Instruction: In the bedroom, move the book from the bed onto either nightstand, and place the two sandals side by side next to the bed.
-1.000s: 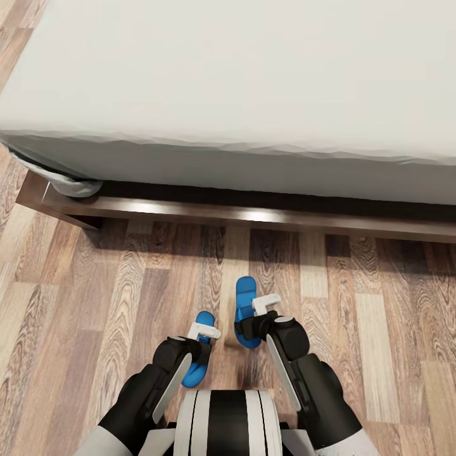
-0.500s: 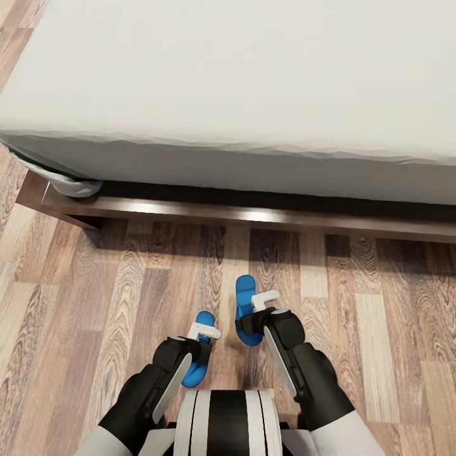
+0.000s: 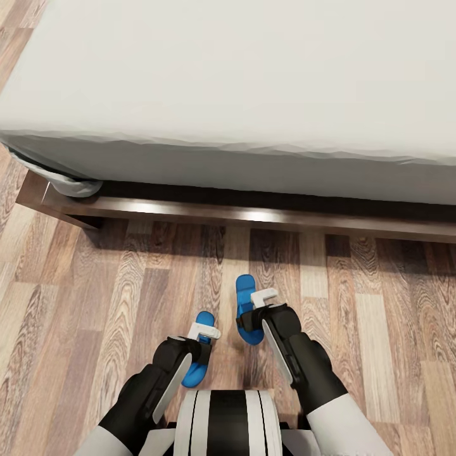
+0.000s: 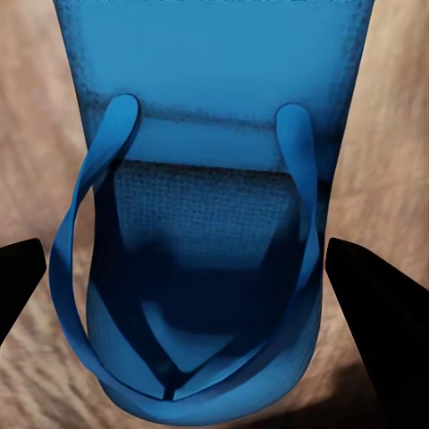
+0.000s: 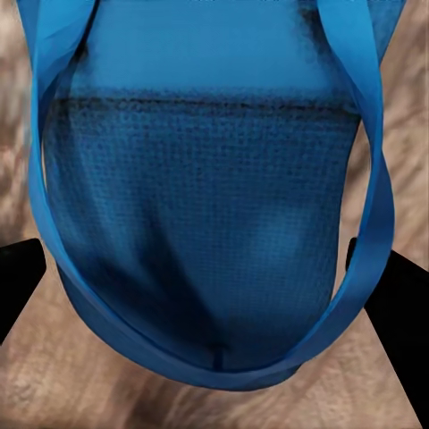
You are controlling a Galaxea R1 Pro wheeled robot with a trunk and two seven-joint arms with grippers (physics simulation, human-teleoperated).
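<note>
One sandal lies flat on the wood-plank floor [image 3: 95, 304] under the left pincer, the other is held just off the floor in the right one. The left pincer [image 3: 204, 331] hangs directly over the left sandal [image 3: 197, 370], whose blue sole pokes out ahead of and behind it; in the left wrist view its two dark fingers [image 4: 380, 308] stand wide apart, one on each side of the sandal [image 4: 201, 268], the left one right up against the thong strap. The right pincer [image 3: 264, 296] holds the right sandal [image 3: 244, 297], spread just as wide, a fingertip [image 5: 398, 304] at each edge of the sole [image 5: 210, 223]. The right sandal is slightly farther forward than the left one, the two just beside each other with a strip of floor between. Beyond both pincers runs the bed [image 3: 253, 82], its dark wooden frame rail along the floor.
</note>
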